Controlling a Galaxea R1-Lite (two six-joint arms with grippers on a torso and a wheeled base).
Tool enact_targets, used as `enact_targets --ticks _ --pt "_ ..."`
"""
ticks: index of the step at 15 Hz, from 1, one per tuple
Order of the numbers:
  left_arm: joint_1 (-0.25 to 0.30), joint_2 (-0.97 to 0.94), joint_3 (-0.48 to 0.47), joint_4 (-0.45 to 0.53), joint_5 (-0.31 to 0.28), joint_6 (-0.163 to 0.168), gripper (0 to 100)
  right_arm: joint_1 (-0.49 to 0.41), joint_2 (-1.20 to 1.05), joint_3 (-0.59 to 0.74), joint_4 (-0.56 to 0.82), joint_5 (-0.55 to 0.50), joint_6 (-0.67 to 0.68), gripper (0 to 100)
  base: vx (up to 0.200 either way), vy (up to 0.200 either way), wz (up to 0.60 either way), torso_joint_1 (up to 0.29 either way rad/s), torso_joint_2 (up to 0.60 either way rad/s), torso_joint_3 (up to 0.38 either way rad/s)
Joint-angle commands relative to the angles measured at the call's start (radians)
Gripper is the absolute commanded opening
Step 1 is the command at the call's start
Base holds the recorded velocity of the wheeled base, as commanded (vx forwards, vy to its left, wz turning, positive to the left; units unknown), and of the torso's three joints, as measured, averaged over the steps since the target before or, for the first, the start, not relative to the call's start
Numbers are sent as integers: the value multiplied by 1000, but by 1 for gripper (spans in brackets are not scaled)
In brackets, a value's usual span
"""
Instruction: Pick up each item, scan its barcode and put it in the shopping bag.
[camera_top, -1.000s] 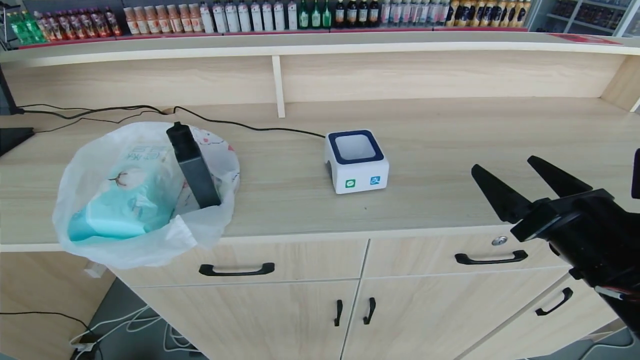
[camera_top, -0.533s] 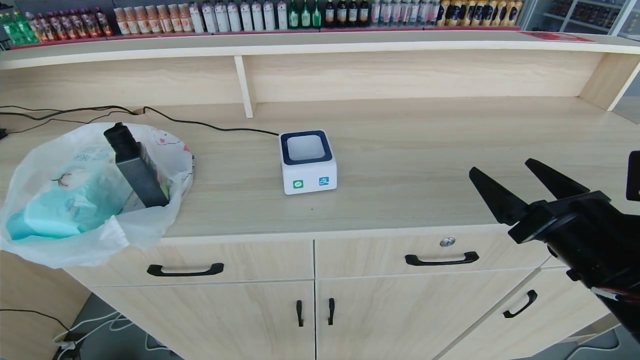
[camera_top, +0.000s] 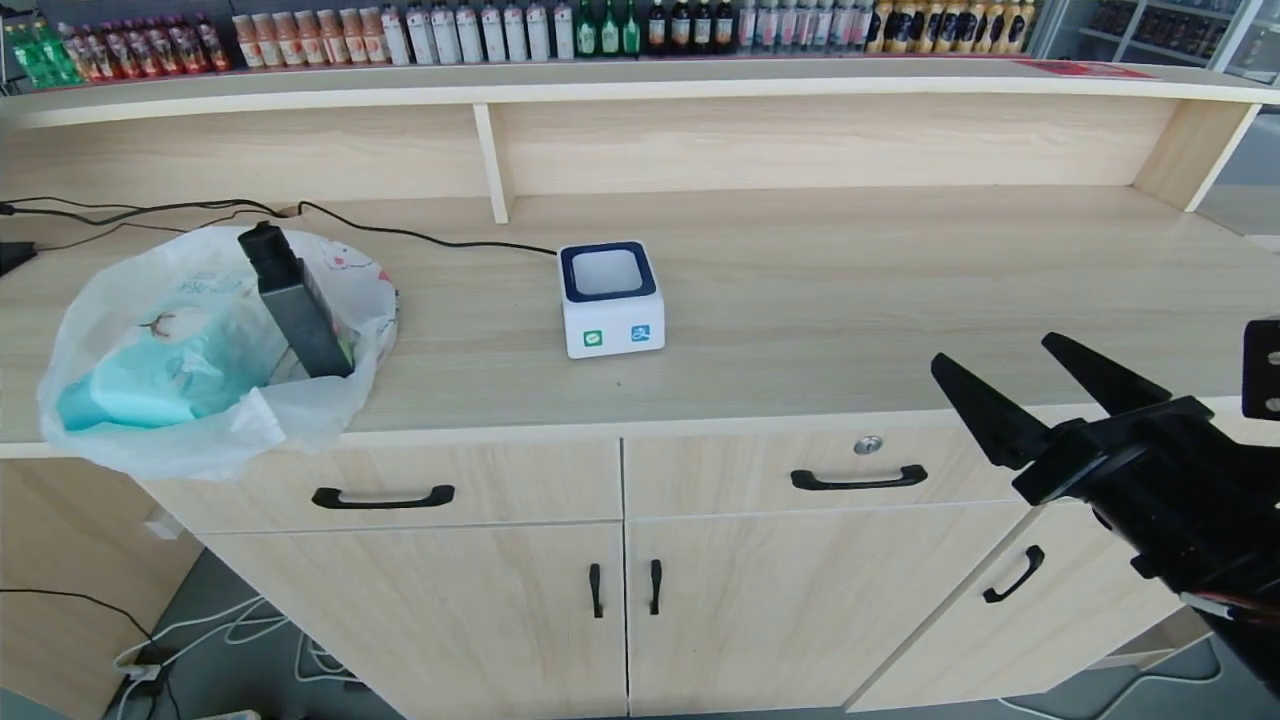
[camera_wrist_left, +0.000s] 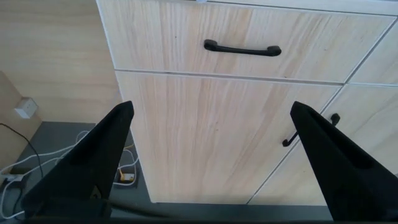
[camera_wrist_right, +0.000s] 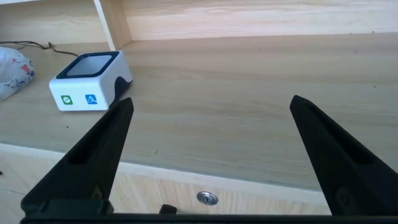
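A white plastic shopping bag (camera_top: 215, 435) lies open at the left end of the wooden counter (camera_top: 850, 290). Inside it are a teal soft pack (camera_top: 150, 385) and a dark upright bottle (camera_top: 292, 305). The white barcode scanner (camera_top: 610, 300), with a dark blue rim around its window, sits mid-counter; the scanner (camera_wrist_right: 90, 81) also shows in the right wrist view. My right gripper (camera_top: 1035, 375) hangs open and empty off the counter's front edge at the right, well right of the scanner. My left gripper (camera_wrist_left: 211, 130) is open with nothing in it, low down, facing the cabinet front.
Black cables (camera_top: 400, 235) run along the counter's back to the scanner. A raised shelf (camera_top: 640, 85) with a divider backs the counter, and rows of bottles (camera_top: 600, 25) stand behind. Below are drawers and doors with black handles (camera_top: 858, 480). A lock (camera_wrist_right: 206, 198) sits under the edge.
The head camera has swung, so the whole scene slid left and then up slightly. The right gripper stays in nearly the same place in view, still open.
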Motion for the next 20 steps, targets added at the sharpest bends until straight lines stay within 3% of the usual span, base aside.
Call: enact_targets --ticks 1,17,19,20 --pt "0 0 0 0 0 0 100 0 -3 13 -1 -1 0 100 -200 0 0 2 -2 7" --pt "0 0 0 0 0 1 100 -2 -15 26 -1 -1 1 100 -200 0 0 2 1 2" --pt "0 0 0 0 0 1 100 -2 -47 95 -1 -1 1 100 0 0 0 0 0 0" --pt "0 0 0 0 0 1 100 -13 -95 203 -1 -2 1 100 0 0 0 0 0 0"
